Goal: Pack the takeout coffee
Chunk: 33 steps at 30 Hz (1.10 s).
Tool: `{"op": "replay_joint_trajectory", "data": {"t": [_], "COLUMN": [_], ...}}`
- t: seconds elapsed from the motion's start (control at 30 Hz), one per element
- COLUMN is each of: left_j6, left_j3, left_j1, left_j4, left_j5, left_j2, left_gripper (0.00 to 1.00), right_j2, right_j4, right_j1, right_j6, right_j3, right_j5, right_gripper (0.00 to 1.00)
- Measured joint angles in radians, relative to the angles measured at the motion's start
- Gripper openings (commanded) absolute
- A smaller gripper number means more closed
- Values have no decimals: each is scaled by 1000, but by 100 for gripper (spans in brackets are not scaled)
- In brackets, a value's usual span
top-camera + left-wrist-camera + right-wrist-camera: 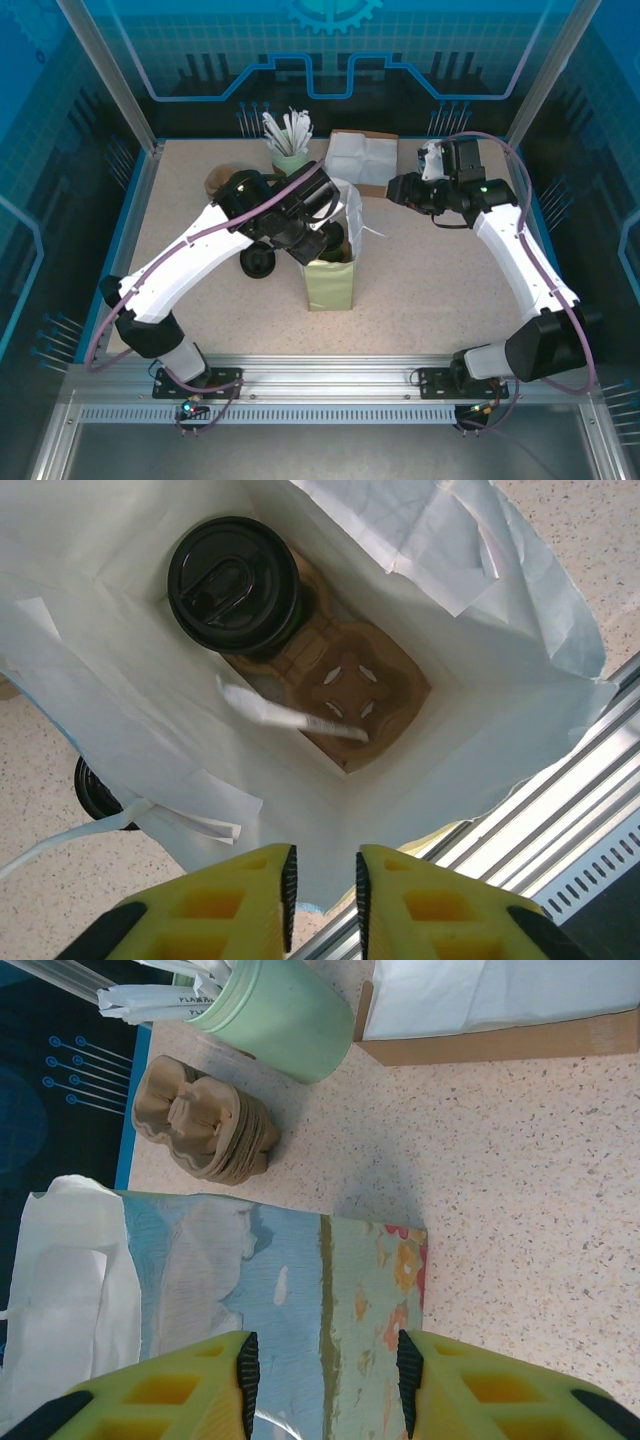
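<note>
The left end effector point(325, 885) hangs at the mouth of the white paper bag point(90, 730), its yellow fingers a narrow gap apart with nothing between them. Straight below, at the bottom of the bag, the takeout coffee point(233, 583) stands upright in one pocket of a brown cardboard carrier point(360, 685). Its black lid is on and it is well clear of the fingertips. The carrier's other pocket is empty, and a paper-wrapped stick point(280, 715), just let go, is dropping toward it beside the cup.

By the look of it the cup is packed and the step in hand is the release. The next move calls for lifting the left arm straight up out of the opening without snagging the bag's loose paper edges or tipping it.

At the bag's other side, the right end effector point(322, 1380) holds its fingers well apart, the printed outer face of the bag framed between them; whether they touch it cannot be told.

The bag stands mid-bench point(430, 290). A loose black lid point(258, 262) lies just beside it, with a stack of spare carriers point(205, 1125) and a green cup of wrapped sticks point(285, 1015) farther back.
</note>
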Motion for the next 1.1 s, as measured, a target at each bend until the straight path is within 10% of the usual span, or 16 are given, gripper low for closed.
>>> {"op": "replay_joint_trajectory", "data": {"t": [0.5, 1.1], "left_j6": [-7, -60], "left_j3": [3, -370], "left_j1": [33, 312], "left_j4": [47, 364], "left_j5": [-42, -61], "left_j2": [-59, -494], "left_gripper": [63, 93], "right_j2": [88, 469], "right_j4": [-10, -3], "right_j1": [97, 196], "right_j6": [7, -47], "right_j3": [63, 446], "right_j5": [128, 482], "right_gripper": [43, 45]}}
